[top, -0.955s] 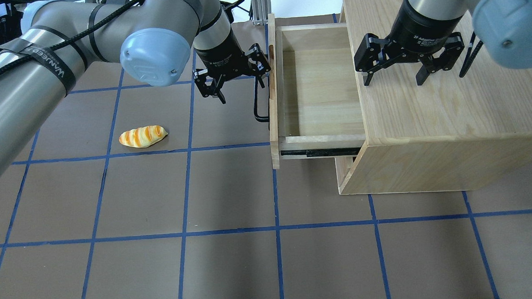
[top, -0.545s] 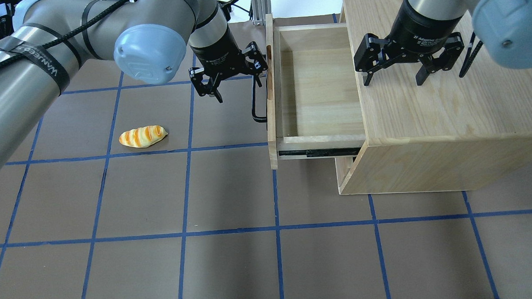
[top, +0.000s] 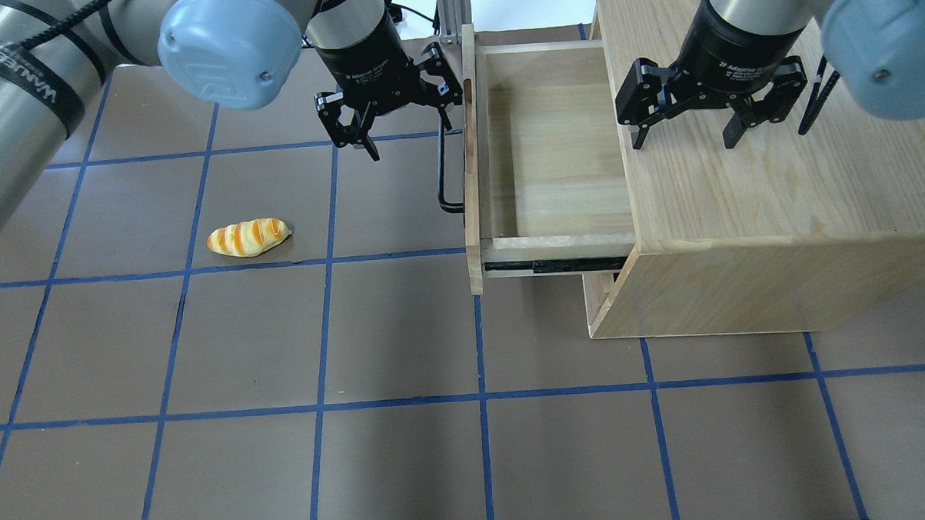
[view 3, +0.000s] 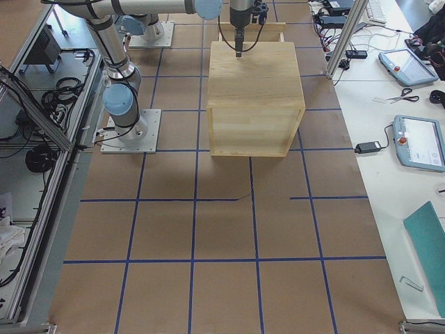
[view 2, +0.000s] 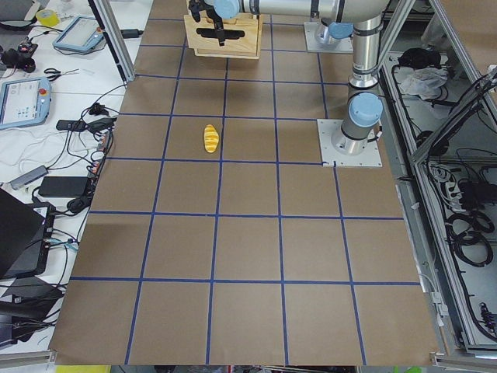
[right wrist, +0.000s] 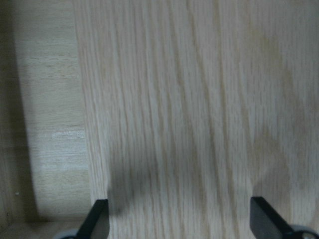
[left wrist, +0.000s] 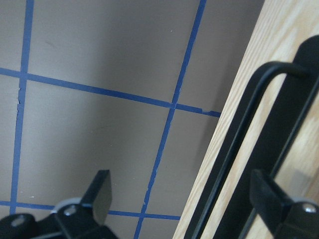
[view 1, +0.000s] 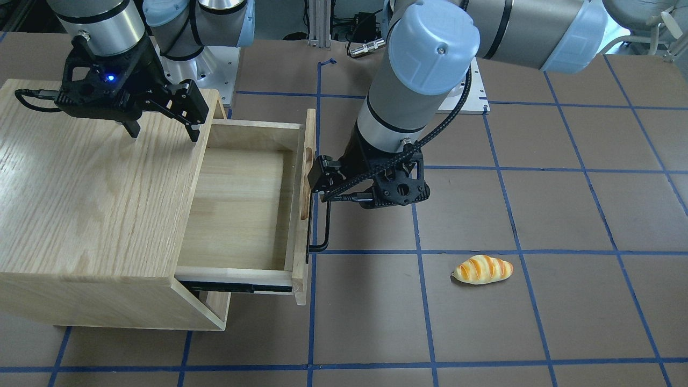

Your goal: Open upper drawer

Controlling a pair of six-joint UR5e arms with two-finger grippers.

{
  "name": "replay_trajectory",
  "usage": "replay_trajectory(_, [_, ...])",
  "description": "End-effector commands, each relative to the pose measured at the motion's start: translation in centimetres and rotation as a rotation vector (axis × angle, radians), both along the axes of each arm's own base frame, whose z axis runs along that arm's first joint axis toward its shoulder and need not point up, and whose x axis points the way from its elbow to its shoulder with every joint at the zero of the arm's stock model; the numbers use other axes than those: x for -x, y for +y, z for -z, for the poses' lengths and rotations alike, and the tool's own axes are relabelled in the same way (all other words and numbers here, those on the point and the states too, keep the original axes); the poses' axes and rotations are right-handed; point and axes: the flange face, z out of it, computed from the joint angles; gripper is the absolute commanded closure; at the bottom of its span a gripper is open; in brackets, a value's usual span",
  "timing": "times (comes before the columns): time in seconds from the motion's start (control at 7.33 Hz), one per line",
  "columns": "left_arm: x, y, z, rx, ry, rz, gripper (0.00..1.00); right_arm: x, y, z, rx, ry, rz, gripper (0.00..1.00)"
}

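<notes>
The upper drawer point(top: 555, 157) is pulled well out of the cabinet point(top: 776, 195) and is empty. Its front panel point(top: 472, 213) carries the black bar handle point(top: 444, 180). My left gripper point(top: 406, 135) is open and hovers beside the far end of the handle without gripping it. In the left wrist view the handle point(left wrist: 234, 164) runs between the spread fingers, close to the right one point(left wrist: 266, 191). My right gripper point(top: 685, 140) is open and empty above the cabinet top. The drawer point(view 1: 236, 209) and right gripper point(view 1: 163, 131) also show in the front-facing view.
A striped bread roll point(top: 248, 237) lies on the brown mat with blue tape lines, left of the drawer; it also shows in the front-facing view point(view 1: 482, 269). The drawer's black slide rail point(top: 555, 266) is exposed. An aluminium post point(top: 448, 14) stands behind the drawer front.
My left gripper has risen a little, staying open. The drawer front shifted slightly outward early on. The right arm has not moved.
</notes>
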Motion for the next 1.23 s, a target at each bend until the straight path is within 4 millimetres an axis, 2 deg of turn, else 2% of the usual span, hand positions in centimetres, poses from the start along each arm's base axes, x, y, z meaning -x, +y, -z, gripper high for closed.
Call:
replay_trajectory(0.0, [-3.1,-0.5,-3.4,0.061,-0.064,0.063,0.0,0.0,0.0,0.0,0.0,-0.001,0.0,0.0])
replay_trajectory(0.14, [-5.3,-0.8,-4.3,0.092,-0.071,0.15,0.0,0.0,0.0,0.0,0.0,0.001,0.0,0.0])
replay_trajectory(0.41, [-12.6,-0.8,-5.8,0.097,-0.196,0.251,0.0,0.0,0.0,0.0,0.0,-0.001,0.0,0.0])
replay_trajectory(0.55, [-16.0,0.0,-5.6,0.051,-0.258,0.308,0.0,0.0,0.0,0.0,0.0,-0.001,0.0,0.0])
replay_trajectory(0.68, [-17.7,1.2,-7.0,0.063,-0.274,0.291,0.0,0.0,0.0,0.0,0.0,0.001,0.0,0.0])
replay_trajectory(0.82, [-18.3,2.3,-6.9,0.055,-0.266,0.28,0.0,0.0,0.0,0.0,0.0,0.001,0.0,0.0])
replay_trajectory(1.09, [-17.9,3.9,-6.1,0.051,-0.267,0.27,0.0,0.0,0.0,0.0,0.0,0.001,0.0,0.0])
